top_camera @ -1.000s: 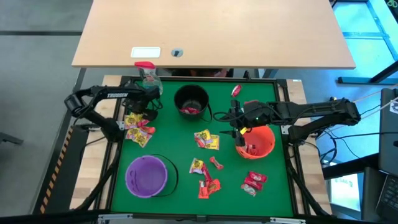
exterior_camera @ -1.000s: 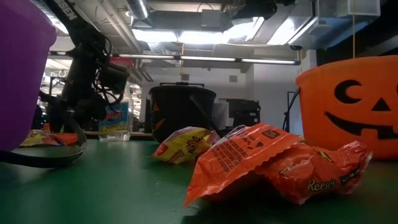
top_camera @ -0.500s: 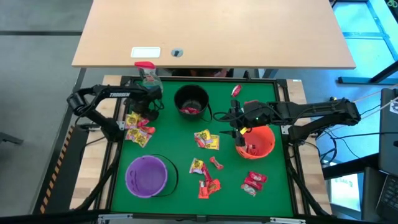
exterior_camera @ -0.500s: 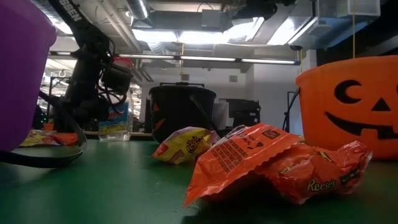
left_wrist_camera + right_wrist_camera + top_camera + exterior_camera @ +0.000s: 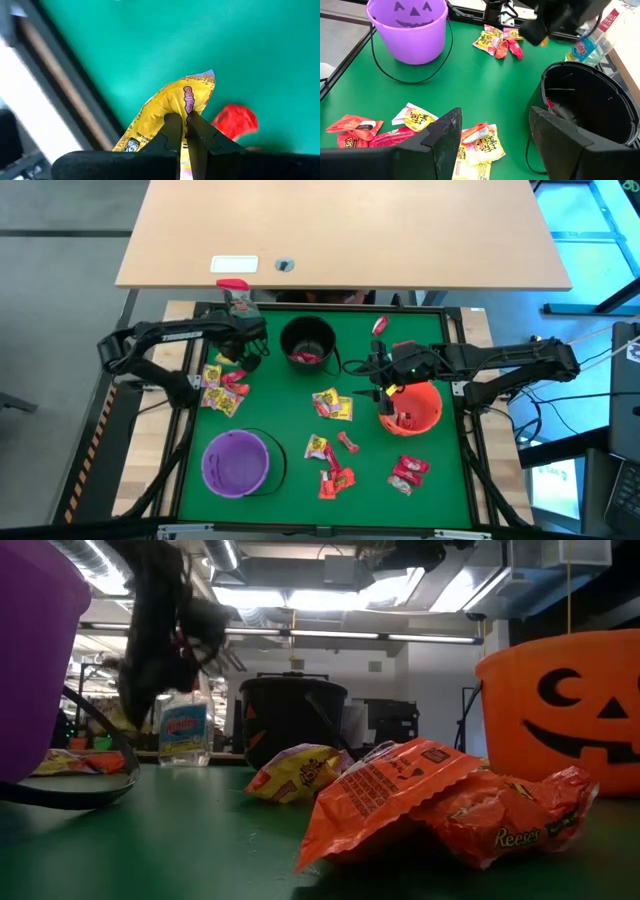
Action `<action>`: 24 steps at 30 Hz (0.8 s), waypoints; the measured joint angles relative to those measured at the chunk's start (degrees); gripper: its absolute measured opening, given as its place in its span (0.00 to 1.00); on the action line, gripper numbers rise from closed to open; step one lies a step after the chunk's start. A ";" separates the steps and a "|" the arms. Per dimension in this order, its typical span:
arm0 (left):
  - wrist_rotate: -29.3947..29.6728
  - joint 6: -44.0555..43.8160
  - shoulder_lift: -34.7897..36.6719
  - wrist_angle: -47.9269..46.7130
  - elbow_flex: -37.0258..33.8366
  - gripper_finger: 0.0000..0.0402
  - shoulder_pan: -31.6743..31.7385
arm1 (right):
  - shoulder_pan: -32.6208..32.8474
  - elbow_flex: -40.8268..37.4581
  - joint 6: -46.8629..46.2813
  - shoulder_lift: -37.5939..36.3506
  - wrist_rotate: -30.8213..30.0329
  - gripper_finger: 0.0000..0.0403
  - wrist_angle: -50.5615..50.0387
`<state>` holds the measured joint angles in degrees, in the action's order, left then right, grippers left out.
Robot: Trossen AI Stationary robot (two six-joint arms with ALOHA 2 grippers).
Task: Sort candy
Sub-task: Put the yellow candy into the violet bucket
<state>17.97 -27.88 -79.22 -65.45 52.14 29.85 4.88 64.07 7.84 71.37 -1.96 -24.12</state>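
- At about 6 o'clock on the green table (image 5: 290,415), nearest the front edge, sit orange-red candy packets (image 5: 336,480) with one yellow one (image 5: 317,446) among them, and more red packets (image 5: 408,472) lie toward 5 o'clock. None of these is sorted yet.
- The purple bucket (image 5: 236,462) stands at 7 o'clock. It looks empty inside.
- In the middle of the table lies a small heap of yellow candy packets (image 5: 332,405). They are not sorted yet.
- The orange pumpkin bucket (image 5: 412,409) is at 3 o'clock and has some red candy in it already.
- The right gripper (image 5: 378,378) hangs at the rim of the orange bucket. Its fingers are spread wide and hold nothing.
- At 9 o'clock a pile of yellow and red candy (image 5: 222,383) lies on the table.
- The left gripper (image 5: 185,131) is just above that pile, toward 10 o'clock. Its fingers are pinched tight on a yellow candy packet (image 5: 172,107), lifted off the table. A red candy (image 5: 235,120) lies on the table below it.
- The black bucket (image 5: 308,340) is at 12 o'clock with some red candy inside.
- A clear spray bottle with a red top (image 5: 236,297) stands at 11 o'clock.
- I think the job is only partly done. Some candy is in two buckets, but most is loose on the table.
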 joint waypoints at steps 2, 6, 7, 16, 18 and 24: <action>1.10 -1.65 2.90 -3.16 2.73 0.00 -2.91 | -0.02 0.00 0.00 0.00 -0.02 0.58 0.02; -2.33 -2.42 9.03 -3.95 7.85 0.00 -11.67 | -0.02 0.00 0.00 0.00 -0.05 0.58 0.11; -3.69 -1.77 10.07 -3.77 8.92 0.00 -14.20 | -0.02 0.00 0.00 0.00 -0.06 0.58 0.12; -18.09 -1.60 13.74 -3.46 10.82 0.00 -40.86 | -0.02 -0.02 0.00 0.00 -0.19 0.58 0.40; -20.11 -3.84 13.77 -1.82 10.82 0.00 -45.87 | -0.02 -0.02 -0.02 0.00 -0.19 0.58 0.41; -21.20 -9.41 13.76 9.37 10.82 0.00 -58.02 | -0.02 -0.02 -0.02 0.00 -0.37 0.58 0.56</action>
<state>-3.23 -37.30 -65.46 -56.08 62.96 -28.17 4.86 64.05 7.81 71.37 -2.33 -23.56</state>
